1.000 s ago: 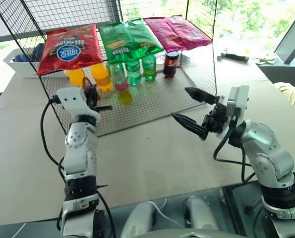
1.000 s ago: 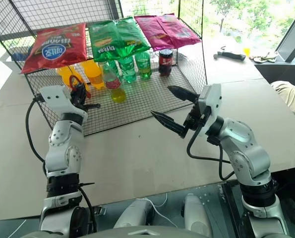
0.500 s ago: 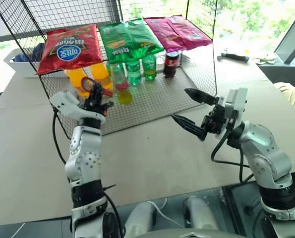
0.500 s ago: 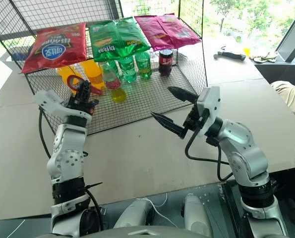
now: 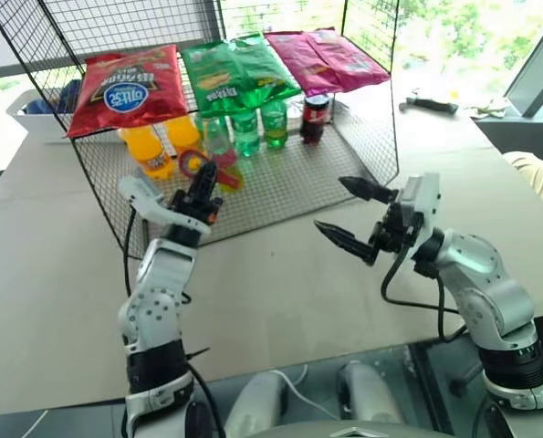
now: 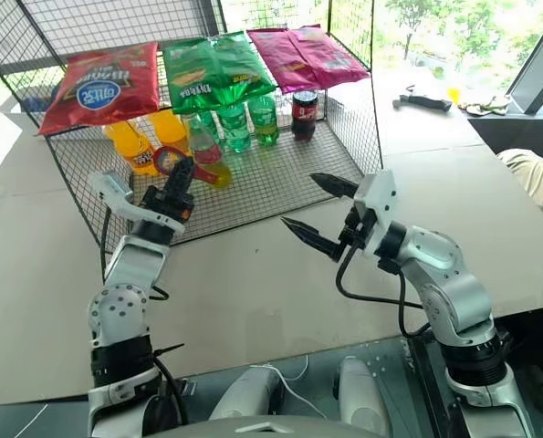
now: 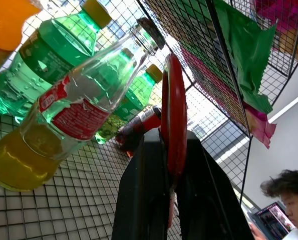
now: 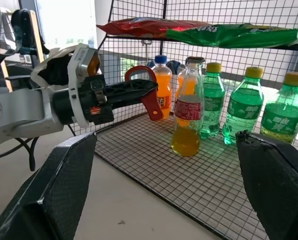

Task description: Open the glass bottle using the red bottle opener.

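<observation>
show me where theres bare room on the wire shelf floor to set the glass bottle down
Free: the front half of the wire shelf floor, between the glass bottle and the shelf's right mesh wall, ahead of the cola bottle. Crowded: the back row of orange soda bottles and green soda bottles, and the left front, where the left gripper holds the red bottle opener.

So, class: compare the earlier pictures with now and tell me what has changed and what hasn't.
The left pincer, shut on the red bottle opener, swung right toward the glass bottle and rolled over. The right pincer sank slightly, jaws wide and empty. The bottles and snack bags stayed put.
</observation>
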You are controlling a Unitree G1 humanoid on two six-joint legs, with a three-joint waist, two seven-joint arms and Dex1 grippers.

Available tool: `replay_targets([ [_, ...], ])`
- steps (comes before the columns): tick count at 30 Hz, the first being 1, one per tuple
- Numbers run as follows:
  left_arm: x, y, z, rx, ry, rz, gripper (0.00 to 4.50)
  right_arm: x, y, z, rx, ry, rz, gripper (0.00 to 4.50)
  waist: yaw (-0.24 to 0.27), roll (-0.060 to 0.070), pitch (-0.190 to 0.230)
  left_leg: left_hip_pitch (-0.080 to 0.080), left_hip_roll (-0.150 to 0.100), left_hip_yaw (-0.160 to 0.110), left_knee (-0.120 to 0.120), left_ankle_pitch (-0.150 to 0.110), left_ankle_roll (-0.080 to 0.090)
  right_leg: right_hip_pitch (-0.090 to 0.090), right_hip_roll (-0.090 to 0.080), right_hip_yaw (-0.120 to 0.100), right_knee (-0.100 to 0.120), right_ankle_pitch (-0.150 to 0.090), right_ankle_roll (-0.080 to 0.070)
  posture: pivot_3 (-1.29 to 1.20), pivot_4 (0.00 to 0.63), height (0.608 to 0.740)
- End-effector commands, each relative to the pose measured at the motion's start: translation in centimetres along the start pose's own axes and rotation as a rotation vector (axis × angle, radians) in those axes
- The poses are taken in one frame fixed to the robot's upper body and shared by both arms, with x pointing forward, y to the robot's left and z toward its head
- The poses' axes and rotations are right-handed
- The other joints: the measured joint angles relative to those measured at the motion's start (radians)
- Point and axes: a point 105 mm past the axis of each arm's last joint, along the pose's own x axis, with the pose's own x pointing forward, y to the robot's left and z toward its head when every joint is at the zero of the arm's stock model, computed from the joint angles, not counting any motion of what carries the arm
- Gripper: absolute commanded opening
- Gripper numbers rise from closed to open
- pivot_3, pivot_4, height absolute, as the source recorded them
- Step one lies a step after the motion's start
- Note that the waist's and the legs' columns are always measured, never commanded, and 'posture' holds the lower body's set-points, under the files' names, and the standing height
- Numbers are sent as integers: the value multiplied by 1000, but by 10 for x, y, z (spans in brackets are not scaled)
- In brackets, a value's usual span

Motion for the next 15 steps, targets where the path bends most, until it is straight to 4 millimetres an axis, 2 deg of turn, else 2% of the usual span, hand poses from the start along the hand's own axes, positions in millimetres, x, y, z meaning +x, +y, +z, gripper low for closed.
replay_targets([
  [1,-1,-20,-9,-39,73,-118,44,1,-7,-5,60,60,-71,4500,0,0,0,0,0,0,0,0,0,0,0,0,0,0,0,0,150,740],
  [5,-8,-38,-33,-139,205,-227,44,1,-10,-16,209,174,-139,4500,2,0,0,0,0,0,0,0,0,0,-1,0,0,0,0,0,150,740],
  [7,-9,-57,-54,-239,325,-334,44,5,3,-26,408,227,-54,4500,3,0,0,0,0,0,0,0,0,0,-1,1,0,0,0,0,150,740],
  [9,-10,-66,-68,-277,416,-393,44,7,19,-30,526,293,74,4500,2,0,0,0,0,0,0,0,0,0,-1,0,0,0,0,0,150,740],
  [11,-10,-73,-71,-307,461,-445,44,9,31,-28,590,326,167,4500,0,1,1,0,-1,0,0,0,0,0,-1,0,0,0,0,0,150,740],
  [15,-13,-82,-77,-353,533,-525,44,19,33,-21,682,310,206,4500,-5,1,1,0,-1,0,0,0,1,0,1,0,0,0,0,0,150,740],
])
